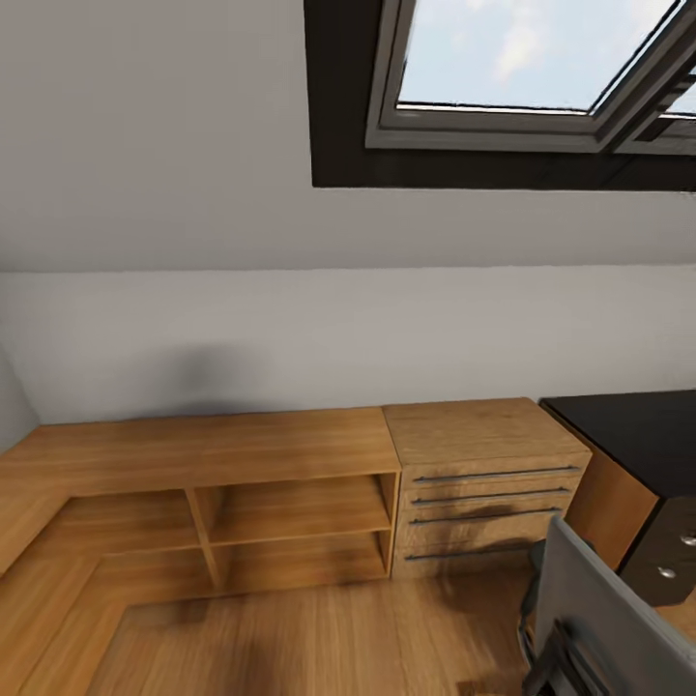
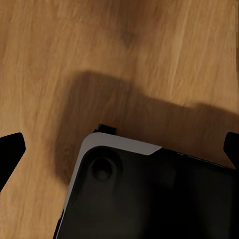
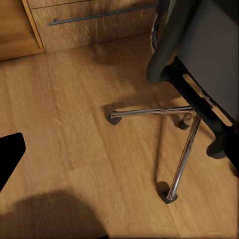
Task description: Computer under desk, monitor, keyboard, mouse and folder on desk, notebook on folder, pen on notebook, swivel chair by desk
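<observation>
A corner of the black desk [image 1: 628, 435] shows at the right edge of the head view, with silver-knobbed drawers [image 1: 677, 556] below its top. The grey swivel chair [image 1: 599, 619] stands in front of it at the lower right, back towards me. In the right wrist view, its seat [image 3: 199, 59] and chrome star base [image 3: 184, 129] rest on the wooden floor just ahead of my right gripper [image 3: 119, 154], which is open and empty. My left gripper [image 2: 119, 149] hangs open over the floor above my own dark base [image 2: 149, 194]. The computer, monitor, keyboard, mouse, folder, notebook and pen are out of view.
A light wooden drawer unit [image 1: 483, 483] with long bar handles stands against the wall left of the desk. A low wooden open shelf unit [image 1: 251, 503] runs on to the left corner. A skylight window [image 1: 541, 68] sits in the sloped ceiling.
</observation>
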Robot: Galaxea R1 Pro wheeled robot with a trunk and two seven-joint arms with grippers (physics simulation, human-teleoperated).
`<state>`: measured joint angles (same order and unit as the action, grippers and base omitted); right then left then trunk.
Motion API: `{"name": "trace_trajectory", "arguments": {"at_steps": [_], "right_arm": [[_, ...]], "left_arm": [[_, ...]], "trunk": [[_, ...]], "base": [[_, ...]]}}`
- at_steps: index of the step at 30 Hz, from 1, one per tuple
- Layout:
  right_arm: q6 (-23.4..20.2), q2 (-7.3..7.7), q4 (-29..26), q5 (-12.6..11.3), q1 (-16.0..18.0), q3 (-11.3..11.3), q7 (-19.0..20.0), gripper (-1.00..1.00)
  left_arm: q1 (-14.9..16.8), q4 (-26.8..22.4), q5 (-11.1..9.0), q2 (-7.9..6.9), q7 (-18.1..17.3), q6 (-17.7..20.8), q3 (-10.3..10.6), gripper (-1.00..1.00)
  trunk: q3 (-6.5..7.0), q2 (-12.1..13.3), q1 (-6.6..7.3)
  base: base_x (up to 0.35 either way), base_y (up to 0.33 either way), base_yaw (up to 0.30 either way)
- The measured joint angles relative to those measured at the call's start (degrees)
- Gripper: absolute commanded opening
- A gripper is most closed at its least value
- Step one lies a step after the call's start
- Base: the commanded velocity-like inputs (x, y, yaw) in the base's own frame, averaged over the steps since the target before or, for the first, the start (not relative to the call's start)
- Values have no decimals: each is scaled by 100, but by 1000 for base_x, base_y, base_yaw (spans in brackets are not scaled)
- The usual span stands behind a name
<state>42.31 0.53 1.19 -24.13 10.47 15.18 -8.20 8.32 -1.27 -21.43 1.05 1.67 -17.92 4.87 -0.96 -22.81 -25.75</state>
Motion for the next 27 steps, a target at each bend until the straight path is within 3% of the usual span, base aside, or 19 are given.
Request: {"name": "trace_trajectory", "arguments": {"at_steps": [5,11,27], "right_arm": [[-1,2,0,0,0,2,-1,100],[-1,-6,0,4,-1,6,0,100],[0,-7,0,2,-1,6,-2,100]], "left_arm": [[0,-3,4,13,-6,-2,-4,100],[-1,-7,-4,233,-1,-8,-12,100],[0,-5,-7,296,2,0,-9,100]], "trunk": [[-11,1,0],[-15,1,0],[-15,1,0]], "base": [[0,0,-238],[0,0,-243],[0,0,-247]]}}
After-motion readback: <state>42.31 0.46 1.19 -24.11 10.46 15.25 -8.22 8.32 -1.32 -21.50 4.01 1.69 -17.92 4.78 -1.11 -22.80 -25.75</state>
